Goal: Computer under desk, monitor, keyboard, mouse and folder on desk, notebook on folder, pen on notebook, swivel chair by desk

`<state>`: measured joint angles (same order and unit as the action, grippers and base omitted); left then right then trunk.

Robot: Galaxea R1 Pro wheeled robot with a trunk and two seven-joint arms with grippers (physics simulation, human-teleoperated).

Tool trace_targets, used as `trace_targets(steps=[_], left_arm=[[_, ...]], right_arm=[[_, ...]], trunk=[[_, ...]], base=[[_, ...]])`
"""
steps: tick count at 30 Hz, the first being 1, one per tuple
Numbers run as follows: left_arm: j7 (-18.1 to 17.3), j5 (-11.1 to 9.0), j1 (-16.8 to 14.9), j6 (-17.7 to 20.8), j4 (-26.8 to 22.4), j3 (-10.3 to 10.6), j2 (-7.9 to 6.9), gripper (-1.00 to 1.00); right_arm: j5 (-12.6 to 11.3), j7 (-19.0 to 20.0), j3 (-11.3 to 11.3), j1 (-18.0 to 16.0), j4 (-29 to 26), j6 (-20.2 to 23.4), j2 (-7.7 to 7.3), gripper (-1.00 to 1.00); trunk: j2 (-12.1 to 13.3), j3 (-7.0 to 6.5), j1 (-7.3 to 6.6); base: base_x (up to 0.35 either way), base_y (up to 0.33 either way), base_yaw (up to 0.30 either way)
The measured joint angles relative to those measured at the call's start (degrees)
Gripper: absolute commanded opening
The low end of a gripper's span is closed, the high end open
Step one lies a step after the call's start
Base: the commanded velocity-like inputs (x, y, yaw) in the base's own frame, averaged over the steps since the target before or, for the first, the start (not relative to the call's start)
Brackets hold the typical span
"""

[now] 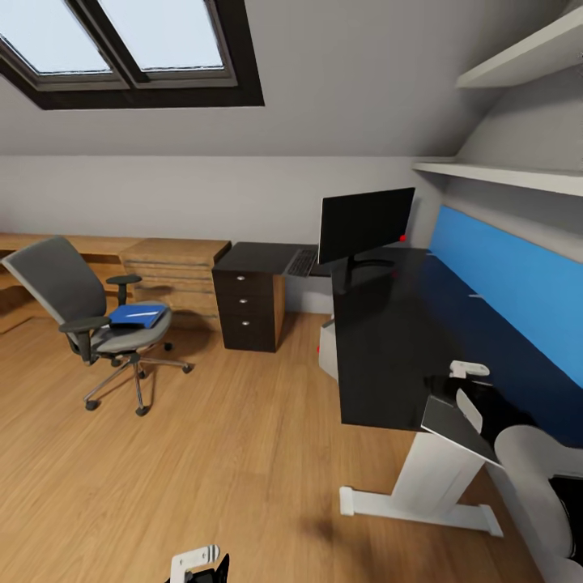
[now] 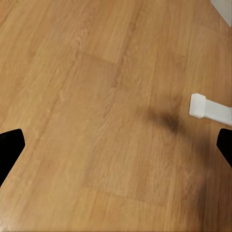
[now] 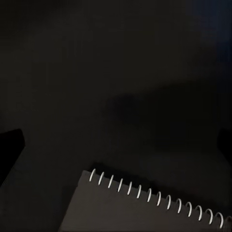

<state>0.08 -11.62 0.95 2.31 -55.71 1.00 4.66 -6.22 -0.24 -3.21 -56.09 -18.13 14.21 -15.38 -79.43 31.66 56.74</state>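
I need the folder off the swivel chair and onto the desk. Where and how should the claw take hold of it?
Grip the folder at its front edge, which faces the open floor, coming in low from the front of the swivel chair. It lies flat on the seat with armrests on both sides and the backrest behind, so the front is likely the freest approach. Something thin and white rests on it and may slide.

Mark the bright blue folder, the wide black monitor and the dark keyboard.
Bright blue folder (image 1: 136, 315): head view, middle of its cover.
Wide black monitor (image 1: 366, 223): head view, screen centre.
Slim dark keyboard (image 1: 302, 262): head view, middle of the keys.
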Motion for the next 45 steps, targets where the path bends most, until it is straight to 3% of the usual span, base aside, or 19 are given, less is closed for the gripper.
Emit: trace_targets(steps=[9,14,19,21,23,26,38,45], left_arm=[[0.00,0.00,0.00,0.00,0.12,-0.07,0.00,1.00],[0.00,0.00,0.00,0.00,0.33,-0.07,0.00,1.00],[0.00,0.00,0.00,0.00,0.42,-0.08,0.00,1.00],[0.00,0.00,0.00,-0.01,0.44,-0.08,0.00,1.00],[0.00,0.00,0.00,0.00,0.43,-0.08,-0.02,1.00],[0.00,0.05,0.00,-0.04,0.45,-0.12,-0.06,1.00],[0.00,0.06,0.00,-0.02,0.45,-0.16,-0.09,1.00],[0.00,0.07,0.00,-0.03,0.45,-0.16,-0.06,1.00]], right_arm=[[-0.11,0.08,-0.04,1.93,-6.33,1.85,-0.16,1.00],[-1.79,0.04,-0.19,9.02,-19.35,5.02,-0.11,1.00],[-5.65,-0.56,-0.75,17.14,-34.05,11.25,0.01,1.00],[-6.44,-0.99,-1.29,18.60,-37.14,13.64,0.10,1.00],[-9.13,-1.49,-2.37,20.28,-40.72,17.06,0.22,1.00],[-11.22,-1.71,-2.81,20.86,-42.00,18.35,0.17,1.00],[-12.92,-1.76,-3.00,21.12,-44.37,20.12,0.62,1.00],[-15.20,-1.82,-3.09,21.15,-45.27,20.35,1.03,1.00]], trunk=[[0.00,-0.50,0.00],[0.00,-0.59,0.00],[0.00,-0.61,0.00],[0.00,-0.62,0.00],[0.00,-0.62,0.00],[0.00,-0.62,0.00],[0.00,-0.62,0.00],[0.00,-0.62,0.00]], base=[[0.000,0.000,0.000],[0.000,0.000,0.000],[0.000,0.000,0.000],[0.000,0.000,0.000],[0.000,0.000,0.000],[0.000,0.000,0.000],[0.000,0.000,0.000],[0.000,0.000,0.000]])
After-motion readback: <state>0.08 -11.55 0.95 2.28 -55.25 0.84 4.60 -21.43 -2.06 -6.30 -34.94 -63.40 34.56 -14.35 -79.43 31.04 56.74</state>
